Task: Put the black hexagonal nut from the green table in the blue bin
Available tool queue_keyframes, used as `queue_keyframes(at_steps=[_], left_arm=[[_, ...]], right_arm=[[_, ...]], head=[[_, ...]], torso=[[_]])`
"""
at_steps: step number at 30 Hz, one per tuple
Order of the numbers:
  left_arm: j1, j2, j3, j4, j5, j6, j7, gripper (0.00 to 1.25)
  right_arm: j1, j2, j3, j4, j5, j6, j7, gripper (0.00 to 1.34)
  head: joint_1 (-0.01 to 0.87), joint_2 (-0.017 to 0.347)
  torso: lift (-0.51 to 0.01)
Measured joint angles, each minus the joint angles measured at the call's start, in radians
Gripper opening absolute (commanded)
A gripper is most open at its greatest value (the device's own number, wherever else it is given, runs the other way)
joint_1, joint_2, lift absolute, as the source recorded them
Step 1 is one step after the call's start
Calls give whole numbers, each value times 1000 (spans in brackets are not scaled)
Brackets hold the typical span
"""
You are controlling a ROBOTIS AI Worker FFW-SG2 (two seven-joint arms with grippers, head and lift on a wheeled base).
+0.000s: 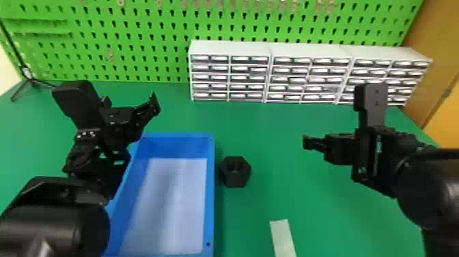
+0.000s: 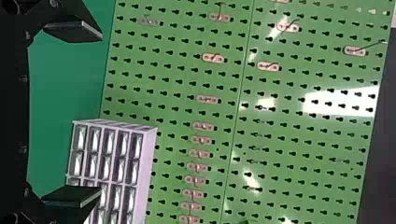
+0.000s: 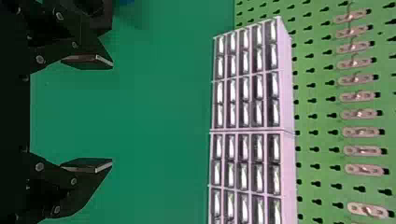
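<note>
The flat green table [image 1: 273,177] carries a black hexagonal nut [image 1: 240,179]. From it, a blue rectangular open bin [image 1: 210,191] lies just beside at nine o'clock, a pale flat rectangular strip [image 1: 282,237] at five, white boxy multi-drawer cabinets [image 1: 307,51] at one, and a thin black tripod stand [image 1: 30,81] at ten.

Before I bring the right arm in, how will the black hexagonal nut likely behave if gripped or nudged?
The black hexagonal nut looks solid and thick-walled, so probably stiff. Lying flat, hole up, it would likely slide rather than roll or tip. A nudge toward the blue bin close beside it might press it against the wall.
</note>
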Motion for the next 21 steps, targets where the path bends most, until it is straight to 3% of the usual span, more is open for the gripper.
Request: queue_keyframes(at_steps=[11, 21], left_arm=[[-2, 0, -2, 0, 1, 1, 0, 1123], [-6, 0, -7, 3, 0, 1, 0, 1123]], right_arm=[[-85, -8, 71, -9, 27, 255, -4, 825], [-139, -16, 116, 28, 21, 276, -4, 825]], head=[[692, 8], [692, 8]], torso=[[-97], [-97]])
